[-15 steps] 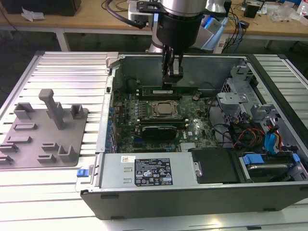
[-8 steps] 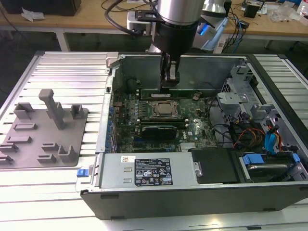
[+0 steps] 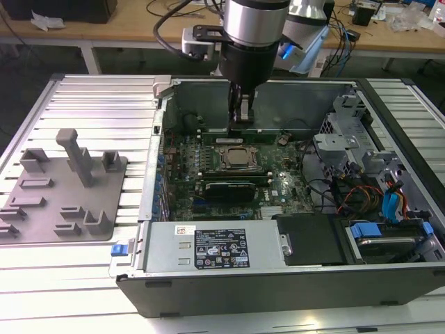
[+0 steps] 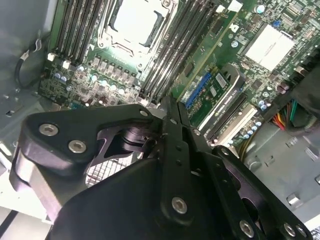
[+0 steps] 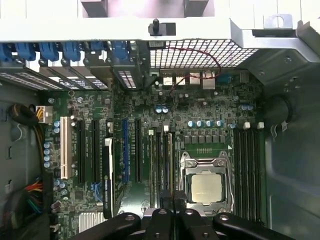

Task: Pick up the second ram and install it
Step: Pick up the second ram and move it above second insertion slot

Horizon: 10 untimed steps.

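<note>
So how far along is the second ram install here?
Pickup looks done: the second ram stands edge-up among the slots beside the processor. In hand: the end effector, fingers together, sits at one end of it. Left: whether it is fully seated cannot be told.

A: Item one, the arm (image 3: pixel 259 24)?
B: Single unit; silver-and-black wrist (image 3: pixel 245 66) upright, pointing straight down.
A: Item two, the pincer (image 3: pixel 242 115)?
B: Black; fingers (image 4: pixel 173 135) drawn together, slender, tips at the lowest point.
</note>
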Each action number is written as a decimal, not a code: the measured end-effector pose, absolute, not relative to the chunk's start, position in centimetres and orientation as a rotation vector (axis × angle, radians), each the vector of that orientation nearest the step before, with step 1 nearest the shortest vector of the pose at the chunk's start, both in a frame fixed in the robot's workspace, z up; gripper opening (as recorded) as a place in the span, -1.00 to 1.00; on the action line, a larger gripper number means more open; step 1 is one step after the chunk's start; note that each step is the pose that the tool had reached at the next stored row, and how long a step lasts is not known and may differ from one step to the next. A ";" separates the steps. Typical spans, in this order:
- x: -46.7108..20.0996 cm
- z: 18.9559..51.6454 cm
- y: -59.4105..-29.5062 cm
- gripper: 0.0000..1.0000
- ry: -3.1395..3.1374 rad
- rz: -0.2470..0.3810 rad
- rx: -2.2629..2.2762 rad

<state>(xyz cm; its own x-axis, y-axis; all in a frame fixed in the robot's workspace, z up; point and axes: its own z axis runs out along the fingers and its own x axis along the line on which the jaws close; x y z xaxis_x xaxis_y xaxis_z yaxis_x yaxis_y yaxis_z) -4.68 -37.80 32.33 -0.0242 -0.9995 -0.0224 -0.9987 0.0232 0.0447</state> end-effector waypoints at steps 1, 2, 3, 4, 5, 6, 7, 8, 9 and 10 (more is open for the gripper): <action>-4.8 32.1 -37.8 -0.81 -2.237 -0.075 2.183; -4.9 32.0 -37.8 -0.81 -2.237 -0.074 2.183; -4.9 31.8 -37.8 -0.81 -2.237 -0.074 2.183; -5.0 31.7 -37.8 -0.81 -2.237 -0.074 2.183; -5.0 31.6 -37.8 -0.81 -2.237 -0.074 2.183; -5.0 31.6 -37.8 -0.81 -2.236 -0.074 2.183; -5.0 31.6 -37.8 -0.81 -2.236 -0.074 2.183; -5.0 31.6 -37.8 -0.81 -2.236 -0.074 2.183; -5.0 31.6 -37.8 -0.81 -2.236 -0.074 2.183; -5.0 31.6 -37.8 -0.81 -2.237 -0.074 2.183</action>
